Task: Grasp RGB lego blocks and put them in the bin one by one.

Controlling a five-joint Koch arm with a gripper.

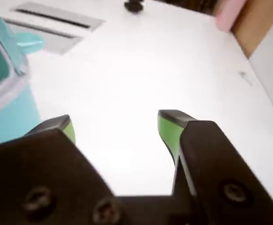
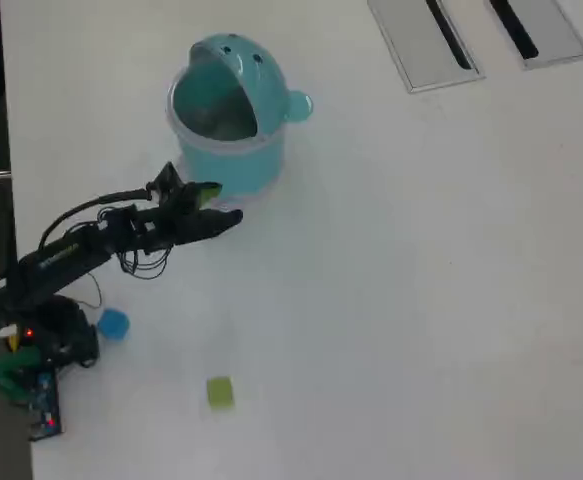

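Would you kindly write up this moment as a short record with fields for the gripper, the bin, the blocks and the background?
gripper: open, nothing between the green-padded jaws, beside the bin
bin: teal bin, lid swung back; overhead view shows its inside, contents unclear
blue block: on the table near the arm's base
yellow-green block: on the table, apart from the arm
red block: not visible in either view
background: two grey slotted panels at the table's far edge

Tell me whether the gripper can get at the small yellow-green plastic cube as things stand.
Probably yes. The gripper is open and empty beside the teal round bin, and the yellow-green cube sits alone on bare white table, with nothing between it and the arm.
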